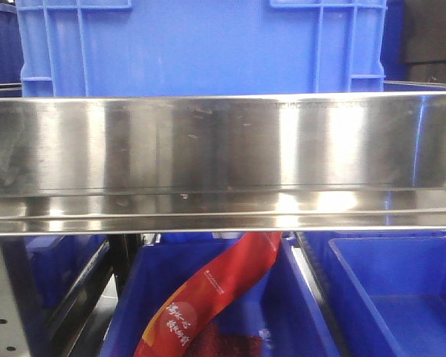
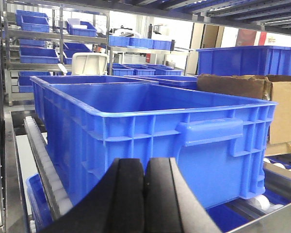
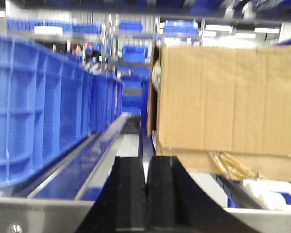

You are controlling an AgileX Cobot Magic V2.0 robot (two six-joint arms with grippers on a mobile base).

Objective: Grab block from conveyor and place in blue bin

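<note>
Both grippers' fingers pressed together, holding nothing.

Left gripper (image 2: 144, 194) faces the blue bin (image 2: 150, 126); right gripper (image 3: 145, 194) points along a rail beside a cardboard box (image 3: 228, 102). No block shows anywhere, so from here the whole grab-and-place looks undone.

Steel shelf rail (image 1: 223, 160) spans the front view; large blue bin (image 2: 150, 131) sits on roller track (image 2: 43, 165), cardboard box (image 3: 228, 102) on the rack to its right.
</note>
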